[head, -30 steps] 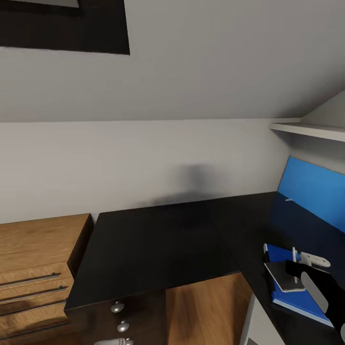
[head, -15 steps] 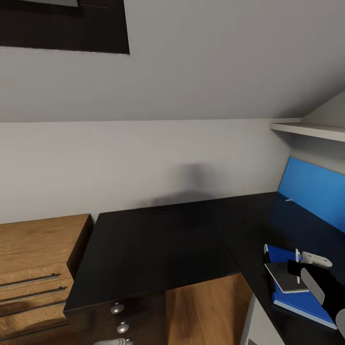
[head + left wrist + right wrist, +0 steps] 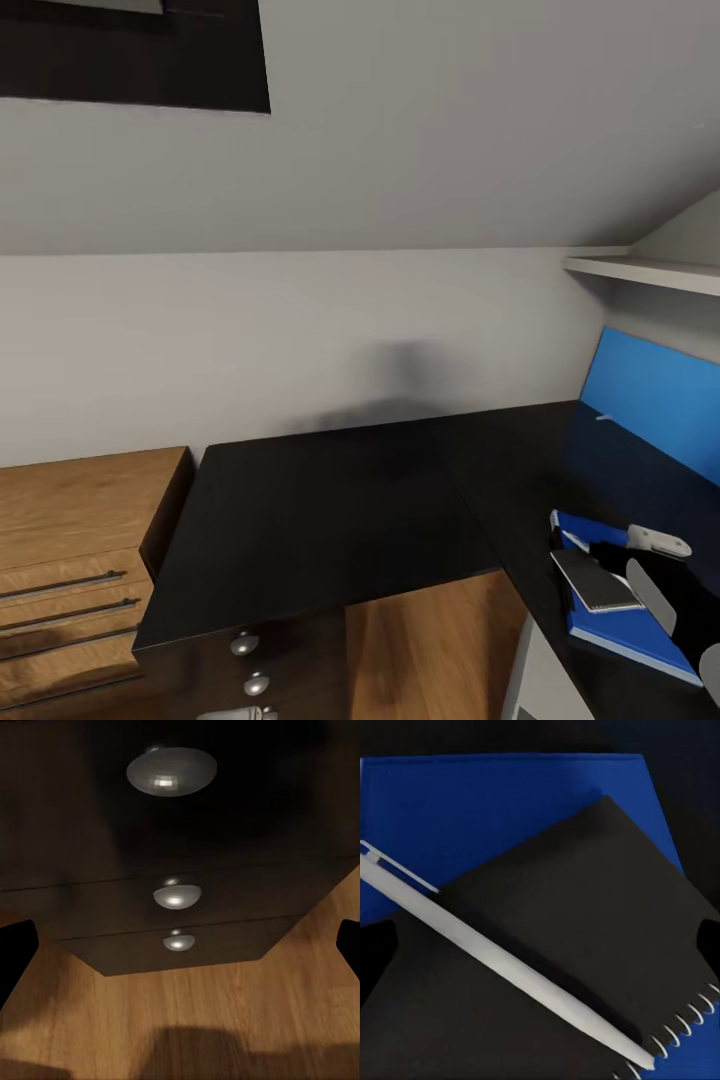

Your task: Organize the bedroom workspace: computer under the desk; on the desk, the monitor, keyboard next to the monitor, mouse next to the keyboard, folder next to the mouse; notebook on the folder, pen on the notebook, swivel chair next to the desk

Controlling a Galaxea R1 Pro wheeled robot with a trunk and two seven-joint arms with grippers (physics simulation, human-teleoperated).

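The pen (image 3: 502, 964) lies across the notebook (image 3: 585, 945) on the folder (image 3: 510, 810) near the desk (image 3: 330, 510) edge — right gripper (image 3: 544, 945) spread, empty; left gripper's (image 3: 180, 952) fingers apart, empty.

A home study corner under a sloping ceiling: a matte black L-shaped desk (image 3: 330, 520) with a bright blue back panel (image 3: 650, 395) fills the right, a light wooden drawer unit (image 3: 75, 545) stands left, on warm wood-plank flooring (image 3: 425, 650).

pen (image 3: 502, 960) atop notebook (image 3: 585, 930), on blue folder (image 3: 495, 817)
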